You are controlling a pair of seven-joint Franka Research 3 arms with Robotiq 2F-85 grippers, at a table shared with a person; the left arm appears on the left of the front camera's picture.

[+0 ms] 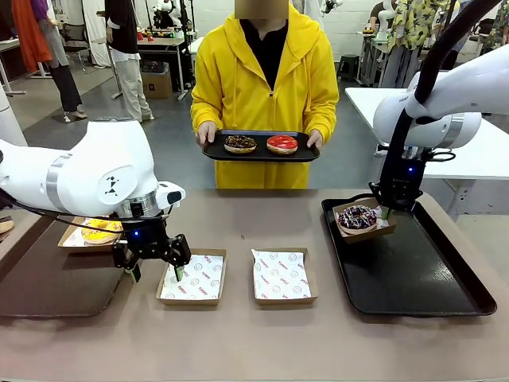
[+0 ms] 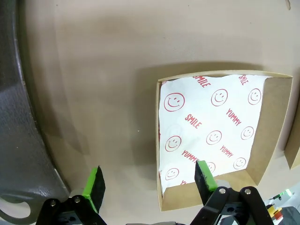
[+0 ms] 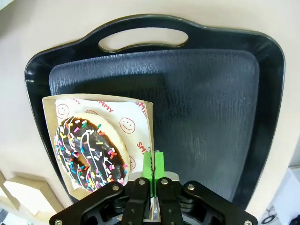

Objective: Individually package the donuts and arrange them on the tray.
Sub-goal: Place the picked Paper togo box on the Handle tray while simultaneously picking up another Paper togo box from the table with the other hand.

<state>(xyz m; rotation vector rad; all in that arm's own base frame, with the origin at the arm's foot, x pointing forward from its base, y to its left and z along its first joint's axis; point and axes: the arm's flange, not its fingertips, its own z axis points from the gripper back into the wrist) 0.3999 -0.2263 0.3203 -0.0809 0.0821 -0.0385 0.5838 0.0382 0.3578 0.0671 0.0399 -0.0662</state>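
My right gripper (image 1: 385,213) (image 3: 153,164) is shut on the side wall of a brown paper-lined box (image 3: 143,123) that holds a dark-iced sprinkled donut (image 1: 357,216) (image 3: 89,152), at the far left corner of the black tray (image 1: 413,274) (image 3: 211,117). My left gripper (image 1: 157,273) (image 2: 149,180) is open and straddles the left wall of an empty lined box (image 1: 193,278) (image 2: 215,136), one finger (image 2: 204,174) inside and the other outside it. A yellow donut (image 1: 99,231) lies in a box at the far left. The person holds a small black tray (image 1: 215,153) with a chocolate donut (image 1: 239,143) and a red donut (image 1: 281,143).
A second empty lined box (image 1: 284,277) sits at the table's middle, between the left box and the black tray. A dark brown tray (image 1: 48,282) (image 2: 18,117) lies at the left under the yellow donut's box. Most of the black tray's floor is bare.
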